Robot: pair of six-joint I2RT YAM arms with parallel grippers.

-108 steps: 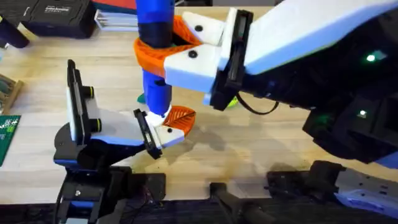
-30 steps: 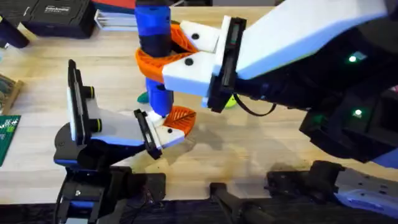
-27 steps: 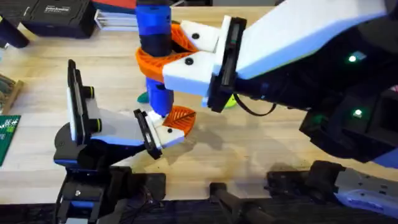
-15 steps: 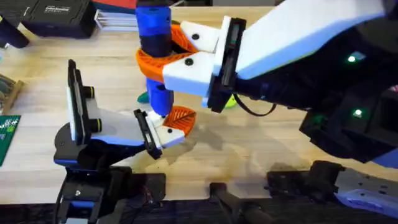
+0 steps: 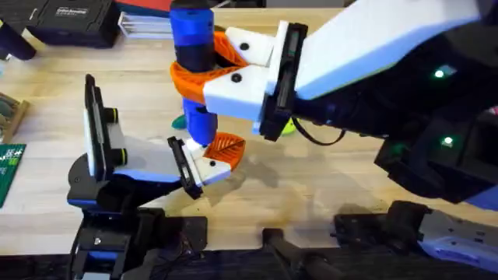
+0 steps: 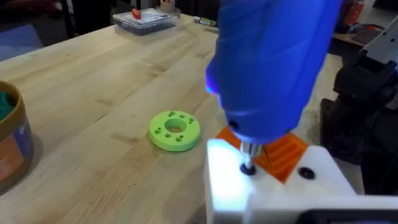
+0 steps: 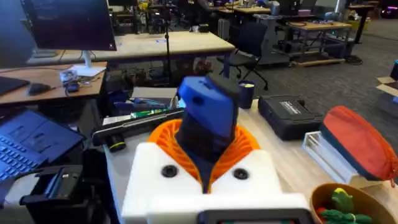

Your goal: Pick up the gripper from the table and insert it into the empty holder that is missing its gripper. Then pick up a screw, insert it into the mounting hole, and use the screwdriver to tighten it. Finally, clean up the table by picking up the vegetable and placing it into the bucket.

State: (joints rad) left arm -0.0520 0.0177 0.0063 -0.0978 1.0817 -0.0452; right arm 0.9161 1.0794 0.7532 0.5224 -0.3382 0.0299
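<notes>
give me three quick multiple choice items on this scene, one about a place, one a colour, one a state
1. Where does the metal tip of the bright blue pen-shaped screwdriver rest?
A. in a screw hole on the white plastic holder
B. on the bright green round disc with holes
C. on the bare wooden table

2. What colour is the ribbed fingertip wedge on the holder?
A. pink
B. orange
C. black

3. How is the right gripper?
A. open, holding nothing
B. shut on the screwdriver
C. lying on the table

Answers: 1 A, the left wrist view shows the tip on the holder. 2 B, it is orange. 3 B, its jaws clamp the blue barrel.
</notes>
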